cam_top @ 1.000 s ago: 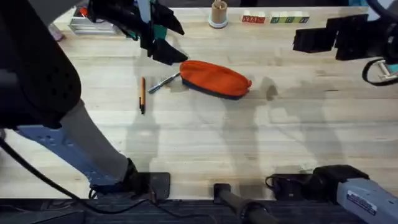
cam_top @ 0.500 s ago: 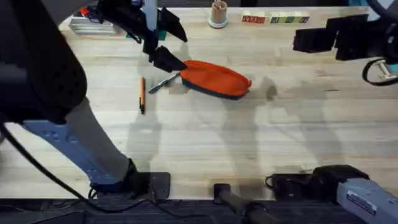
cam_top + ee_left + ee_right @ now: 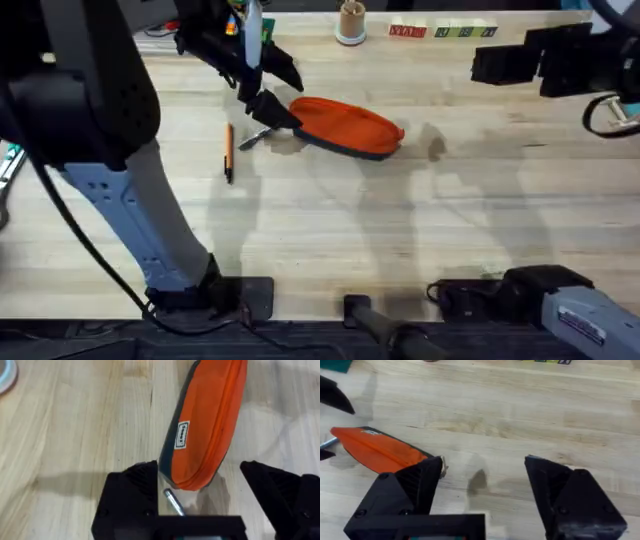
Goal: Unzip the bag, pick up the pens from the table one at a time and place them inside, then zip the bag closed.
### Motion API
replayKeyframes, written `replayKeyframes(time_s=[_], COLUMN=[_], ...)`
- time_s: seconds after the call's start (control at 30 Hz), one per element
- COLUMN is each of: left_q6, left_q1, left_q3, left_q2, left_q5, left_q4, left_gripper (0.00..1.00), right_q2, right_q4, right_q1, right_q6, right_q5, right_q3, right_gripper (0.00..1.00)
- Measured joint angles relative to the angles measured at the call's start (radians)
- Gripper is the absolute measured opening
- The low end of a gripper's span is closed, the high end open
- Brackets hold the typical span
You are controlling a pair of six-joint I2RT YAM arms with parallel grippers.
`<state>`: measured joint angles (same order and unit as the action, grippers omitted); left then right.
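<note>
At the ten o'clock end of the closed oblong orange fabric bag on the pale wood tabletop, the left gripper hovers jaws apart, the right gripper likewise apart, while the orange pen and silvery grey pen await bagging.

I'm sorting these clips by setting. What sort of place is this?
Probably a robot lab workbench: a pale wood table with two arms fixed at its near edge, an orange pouch and an orange pen laid out, and toy blocks along the far edge.
</note>
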<state>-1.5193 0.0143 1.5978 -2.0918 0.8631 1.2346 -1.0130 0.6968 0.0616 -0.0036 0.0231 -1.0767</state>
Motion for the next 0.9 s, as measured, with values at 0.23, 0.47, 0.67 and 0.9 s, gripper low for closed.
replayKeyframes(time_s=[0.23,0.47,0.67,0.9], left_q6=[0.0,0.0,0.0,-0.004], left_q1=[0.0,0.0,0.0,-0.004], left_q3=[0.0,0.0,0.0,0.0], left_q2=[-0.013,-0.013,-0.013,-0.013], left_q5=[0.0,0.005,0.05,0.064], left_q4=[0.0,0.0,-0.003,0.006], left_gripper=[0.993,0.993,0.476,0.044], right_q2=[0.0,0.0,0.0,0.0], right_q4=[0.0,0.0,0.0,0.0], right_q1=[0.0,0.0,0.0,0.0], right_q6=[0.0,0.0,0.0,0.0], right_q5=[0.0,0.0,0.0,0.0], right_q3=[0.0,0.0,0.0,0.0], right_gripper=[0.997,0.998,0.998,0.997])
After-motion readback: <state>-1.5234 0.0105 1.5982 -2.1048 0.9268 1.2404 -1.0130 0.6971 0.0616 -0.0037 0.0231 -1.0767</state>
